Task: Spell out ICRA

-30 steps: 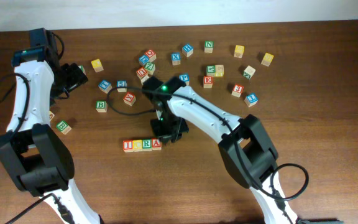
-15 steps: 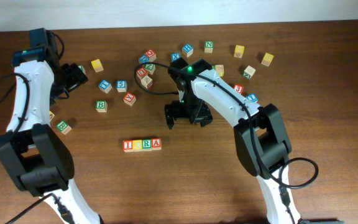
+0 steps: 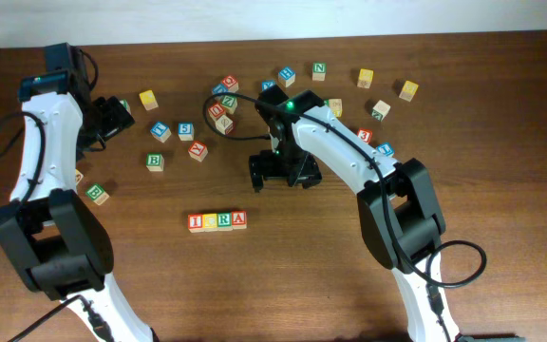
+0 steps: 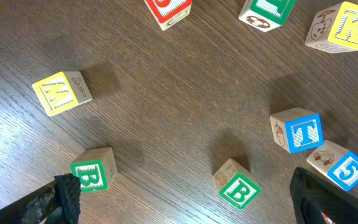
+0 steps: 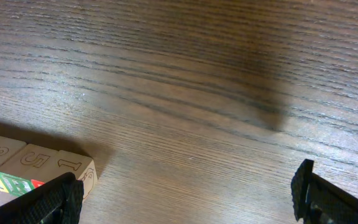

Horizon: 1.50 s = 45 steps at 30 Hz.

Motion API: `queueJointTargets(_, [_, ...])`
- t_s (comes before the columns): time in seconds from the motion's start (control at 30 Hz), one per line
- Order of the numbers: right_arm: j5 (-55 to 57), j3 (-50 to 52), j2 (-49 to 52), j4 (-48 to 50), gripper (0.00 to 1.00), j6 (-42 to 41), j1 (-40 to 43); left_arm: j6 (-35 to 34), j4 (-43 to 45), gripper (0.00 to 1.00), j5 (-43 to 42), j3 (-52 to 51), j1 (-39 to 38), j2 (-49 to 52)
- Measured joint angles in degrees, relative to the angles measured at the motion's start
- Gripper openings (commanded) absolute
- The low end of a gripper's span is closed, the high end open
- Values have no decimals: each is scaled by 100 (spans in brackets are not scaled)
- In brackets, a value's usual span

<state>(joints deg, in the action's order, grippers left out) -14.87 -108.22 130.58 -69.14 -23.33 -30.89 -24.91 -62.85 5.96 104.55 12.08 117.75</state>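
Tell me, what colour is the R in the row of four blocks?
Green. The R block shows best in the overhead view.

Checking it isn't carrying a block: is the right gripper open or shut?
Open. The right gripper shows its fingertips far apart in its wrist view, only bare table between.
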Motion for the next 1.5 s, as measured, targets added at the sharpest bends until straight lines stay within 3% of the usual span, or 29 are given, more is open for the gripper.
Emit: queueJointTargets(1.5, [0, 0, 0, 111, 98, 2, 0, 0, 0, 99, -4, 0, 0, -90])
